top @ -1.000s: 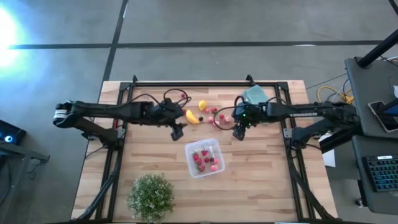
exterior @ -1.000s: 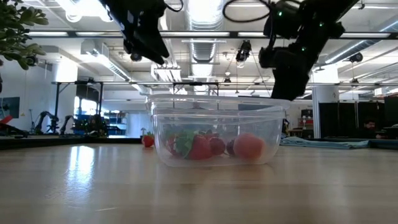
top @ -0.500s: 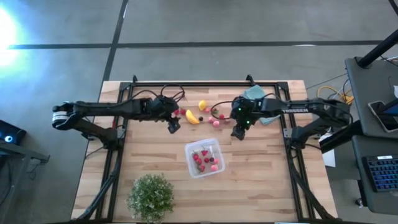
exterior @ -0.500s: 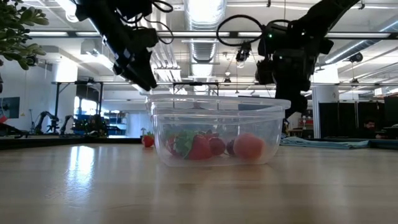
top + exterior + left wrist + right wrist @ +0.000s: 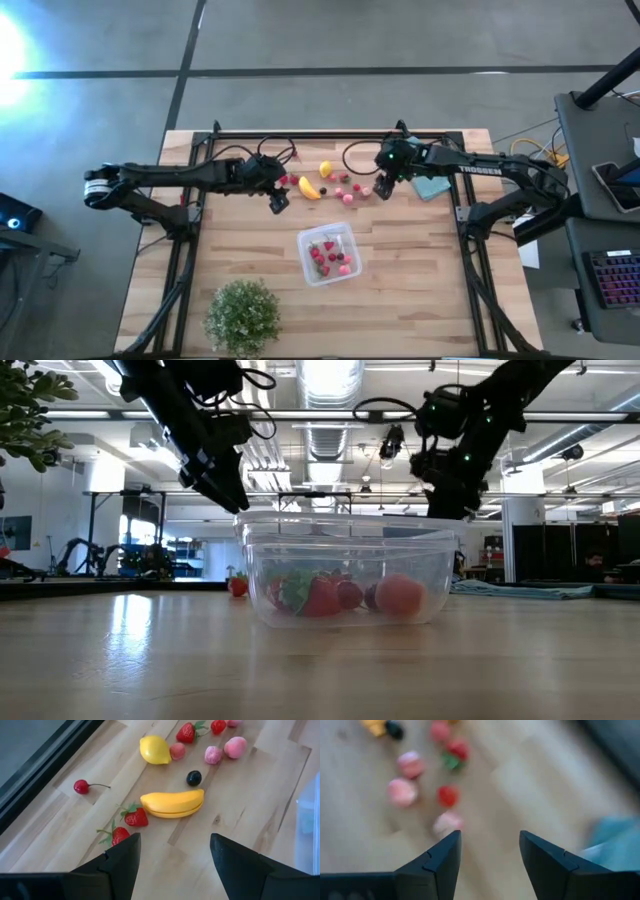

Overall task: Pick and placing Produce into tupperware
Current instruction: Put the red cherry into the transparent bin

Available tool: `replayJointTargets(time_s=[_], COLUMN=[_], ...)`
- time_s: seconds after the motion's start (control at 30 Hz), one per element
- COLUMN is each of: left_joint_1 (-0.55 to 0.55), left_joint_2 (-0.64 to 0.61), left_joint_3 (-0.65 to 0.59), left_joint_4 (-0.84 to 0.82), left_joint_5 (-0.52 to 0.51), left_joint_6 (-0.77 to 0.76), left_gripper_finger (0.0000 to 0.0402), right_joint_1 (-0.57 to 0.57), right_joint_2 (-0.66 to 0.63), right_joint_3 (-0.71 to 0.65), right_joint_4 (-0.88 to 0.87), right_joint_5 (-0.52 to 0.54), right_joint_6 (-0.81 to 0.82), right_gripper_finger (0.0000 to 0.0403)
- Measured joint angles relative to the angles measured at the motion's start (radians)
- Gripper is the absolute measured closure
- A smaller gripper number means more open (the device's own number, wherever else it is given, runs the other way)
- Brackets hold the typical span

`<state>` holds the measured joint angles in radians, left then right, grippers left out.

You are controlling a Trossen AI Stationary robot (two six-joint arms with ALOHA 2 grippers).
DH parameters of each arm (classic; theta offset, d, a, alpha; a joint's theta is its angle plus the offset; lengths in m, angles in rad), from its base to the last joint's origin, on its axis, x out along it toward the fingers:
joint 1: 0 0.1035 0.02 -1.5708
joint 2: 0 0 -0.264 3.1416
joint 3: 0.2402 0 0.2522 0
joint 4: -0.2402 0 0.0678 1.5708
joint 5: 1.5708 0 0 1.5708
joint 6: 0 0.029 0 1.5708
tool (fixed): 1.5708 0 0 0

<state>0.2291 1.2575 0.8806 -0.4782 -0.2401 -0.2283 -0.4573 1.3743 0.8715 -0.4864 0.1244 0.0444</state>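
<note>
Holding the part-open left claw (image 5: 172, 857) still, short of the banana (image 5: 172, 803) at frame centre, while the right claw (image 5: 487, 851), also part-open and empty, hovers above pink berries (image 5: 402, 791) upper left.

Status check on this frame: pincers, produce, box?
Both pincers open, empty: left pincer, right pincer. Loose produce between them. Tupperware part filled. Nothing blocking.

Yellow lemon (image 5: 155, 749), yellow-orange banana (image 5: 172, 803), red strawberries (image 5: 136, 817), dark berry (image 5: 194, 778), pink pieces (image 5: 235, 747), clear box (image 5: 328, 254), teal cloth (image 5: 432, 186), light wood tabletop (image 5: 420, 270).
</note>
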Motion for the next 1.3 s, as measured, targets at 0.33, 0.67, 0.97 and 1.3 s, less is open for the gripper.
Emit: replayJointTargets(time_s=[0.33, 0.67, 0.97, 1.3], left_joint_1=[0.000, 0.000, 0.000, 0.000], left_joint_2=[0.000, 0.000, 0.000, 0.000], left_joint_3=[0.001, -0.001, -0.002, -0.002], left_joint_4=[0.000, 0.000, 0.000, 0.005], left_joint_5=[0.000, 0.001, 0.001, 0.001], left_joint_6=[-0.001, -0.001, 0.000, 0.000], left_gripper_finger=[0.0178, 0.0178, 0.0178, 0.0178], right_joint_1=[0.019, 0.021, 0.025, 0.029], right_joint_2=[-0.012, -0.010, -0.009, -0.009], right_joint_3=[0.045, 0.039, -0.047, -0.106], right_joint_4=[-0.016, -0.020, 0.061, 0.127], right_joint_5=[0.150, -0.090, -0.131, -0.184], right_joint_6=[-0.360, -0.443, -0.467, -0.371], right_gripper_finger=[0.0209, 0.0209, 0.0209, 0.0209])
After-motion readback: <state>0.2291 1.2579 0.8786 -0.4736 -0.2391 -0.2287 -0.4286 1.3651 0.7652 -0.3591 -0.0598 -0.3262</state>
